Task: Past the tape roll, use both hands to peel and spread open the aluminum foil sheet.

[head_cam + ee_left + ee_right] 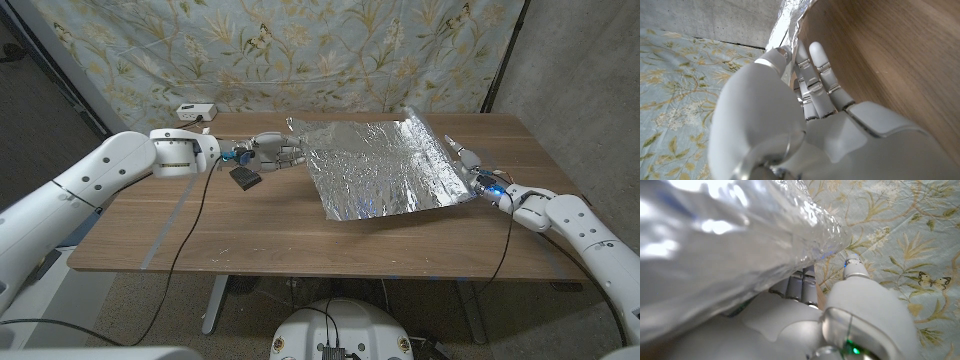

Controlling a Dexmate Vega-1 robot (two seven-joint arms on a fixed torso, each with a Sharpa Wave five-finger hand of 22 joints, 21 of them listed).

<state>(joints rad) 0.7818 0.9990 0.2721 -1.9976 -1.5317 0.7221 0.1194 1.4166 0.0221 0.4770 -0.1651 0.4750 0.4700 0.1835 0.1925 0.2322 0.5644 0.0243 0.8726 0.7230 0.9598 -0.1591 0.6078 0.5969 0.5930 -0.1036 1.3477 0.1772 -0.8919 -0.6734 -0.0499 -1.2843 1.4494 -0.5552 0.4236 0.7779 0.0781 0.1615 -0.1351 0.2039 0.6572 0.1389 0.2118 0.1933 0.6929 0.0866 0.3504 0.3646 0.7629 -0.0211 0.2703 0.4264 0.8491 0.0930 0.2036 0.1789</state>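
Observation:
The aluminum foil sheet (pixel 385 165) is held spread and crinkled above the middle of the table, its right end wound on a roll. My left hand (pixel 272 150) reaches its left edge, and in the left wrist view the foil (pixel 790 22) runs between the thumb and the fingers (pixel 815 75). At the right edge my right hand (pixel 468 168) holds the sheet. In the right wrist view the foil (pixel 730 245) drapes over its fingers (pixel 800 287), with the thumb beside it.
A small black object (pixel 245 177) lies on the table just in front of my left hand. A white box (pixel 195 110) stands at the back left edge. A floral curtain hangs behind the table (pixel 250 235), whose front half is bare wood.

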